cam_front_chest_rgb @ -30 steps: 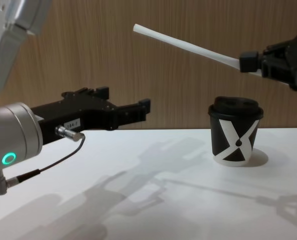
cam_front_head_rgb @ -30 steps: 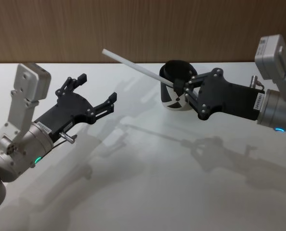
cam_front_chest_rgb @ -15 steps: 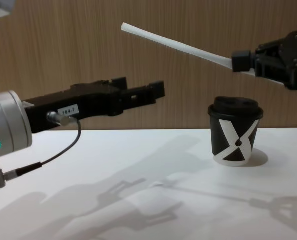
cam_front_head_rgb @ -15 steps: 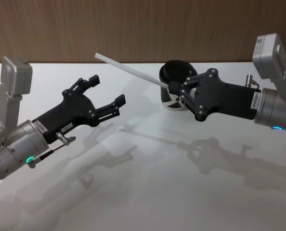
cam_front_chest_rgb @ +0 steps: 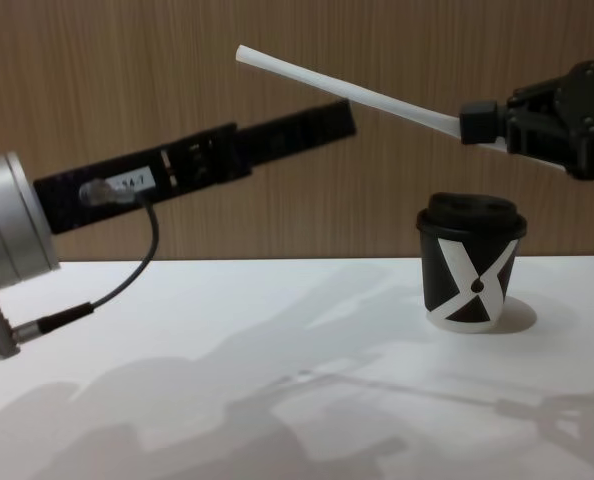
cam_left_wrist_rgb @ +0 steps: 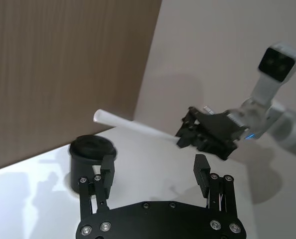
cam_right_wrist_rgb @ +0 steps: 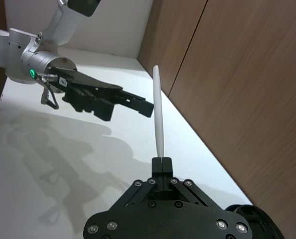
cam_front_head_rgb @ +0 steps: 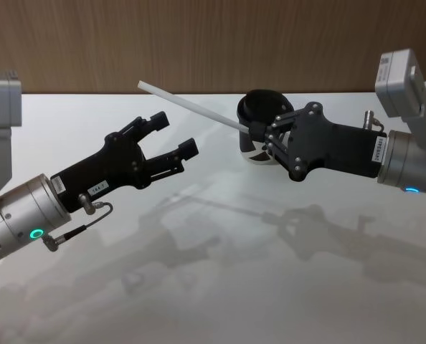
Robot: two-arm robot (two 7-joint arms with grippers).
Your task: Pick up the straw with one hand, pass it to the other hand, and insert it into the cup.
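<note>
One second had brought the left gripper [cam_front_head_rgb: 174,133], jaws spread wide, up toward the free end of the straw [cam_front_head_rgb: 191,107], which the right gripper [cam_front_head_rgb: 259,132] clamped aloft just above the cup [cam_front_chest_rgb: 472,272], so the handover looked near.

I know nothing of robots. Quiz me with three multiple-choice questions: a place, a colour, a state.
1. Where is the cup? A upright on the table; B held in a gripper; C lying on its side.
2. What colour is the straw? A red; B white; C green.
3. How is the left gripper? A shut on the straw; B shut, empty; C open, empty.
Answers: 1 A, it stands lidded on the table; 2 B, plainly white; 3 C, its jaws stand spread, apart from the straw that the right gripper holds.
</note>
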